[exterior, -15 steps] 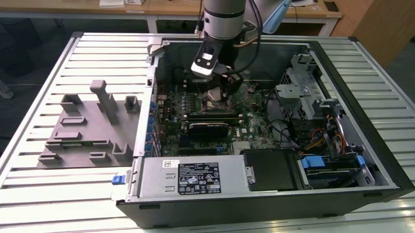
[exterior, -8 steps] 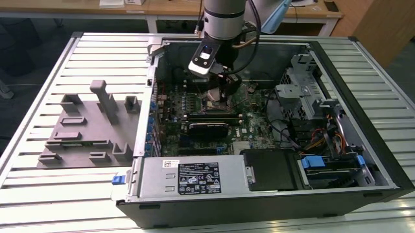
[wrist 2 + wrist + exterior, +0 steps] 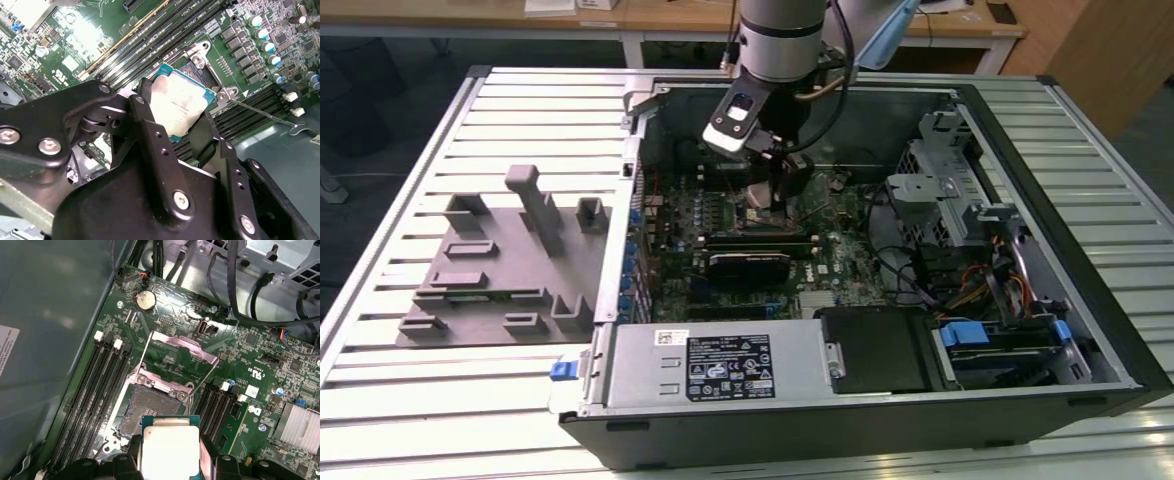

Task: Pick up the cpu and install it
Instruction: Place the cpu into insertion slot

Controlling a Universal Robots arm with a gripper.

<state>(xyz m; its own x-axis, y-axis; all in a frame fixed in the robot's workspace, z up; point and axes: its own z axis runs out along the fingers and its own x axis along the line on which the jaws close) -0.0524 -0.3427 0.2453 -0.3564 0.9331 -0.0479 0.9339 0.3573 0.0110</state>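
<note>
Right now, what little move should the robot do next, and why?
Probably ease the cpu slowly down onto the empty socket: the end effector grips it close above, and the socket's metal cover stands open.

A pale slatted metal counter [image 3: 400,380] spans the exterior view. A wooden desk [image 3: 654,15] runs along the top edge, with a wooden cabinet [image 3: 1107,50] at upper right and dark floor [image 3: 467,55] at upper left.

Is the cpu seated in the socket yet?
No, in the first wrist view the socket lies bare while the fingers grip the cpu.
</note>
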